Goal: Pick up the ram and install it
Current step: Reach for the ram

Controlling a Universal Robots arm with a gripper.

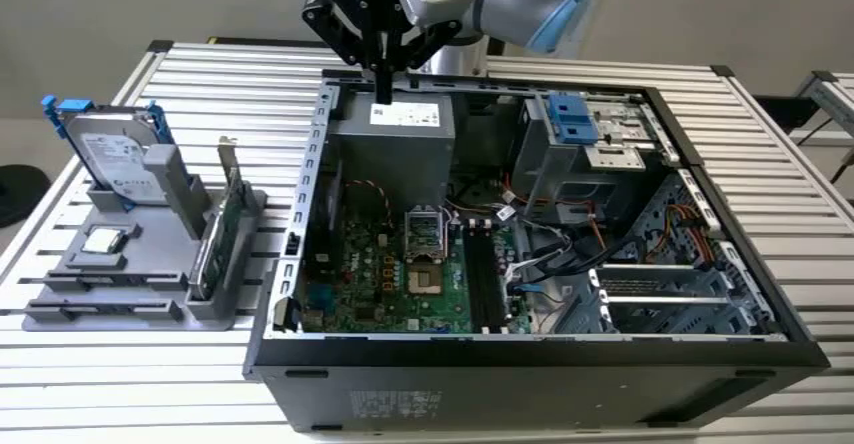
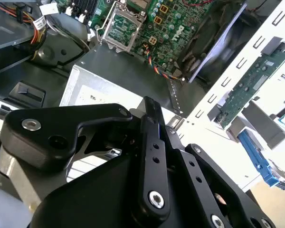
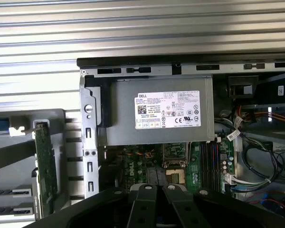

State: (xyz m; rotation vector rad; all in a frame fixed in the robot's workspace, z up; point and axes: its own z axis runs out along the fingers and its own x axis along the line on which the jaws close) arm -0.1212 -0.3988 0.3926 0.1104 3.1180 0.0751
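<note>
**Black two-finger gripper [image 1: 384, 92] hangs closed, seemingly empty, above the far edge of the open black computer case [image 1: 534, 354].**

I can't make out the ram; the dark-green board on edge in the grey plastic holder [image 1: 80, 294] is a bracketed expansion card. The holder sits at the edge of the slatted metal bench [image 1: 774, 164] on the exterior view's left. Standing upright, the card's top edge is free for pinching.

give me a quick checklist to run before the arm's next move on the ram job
1. gripper open: not ok, shut, nothing seen in it, above the power supply.
2. ram located: cannot tell; a green board stands in the grey holder.
3. memory slots empty: ok.
4. case open: ok.
5. cables off the slots: cannot tell.
</note>
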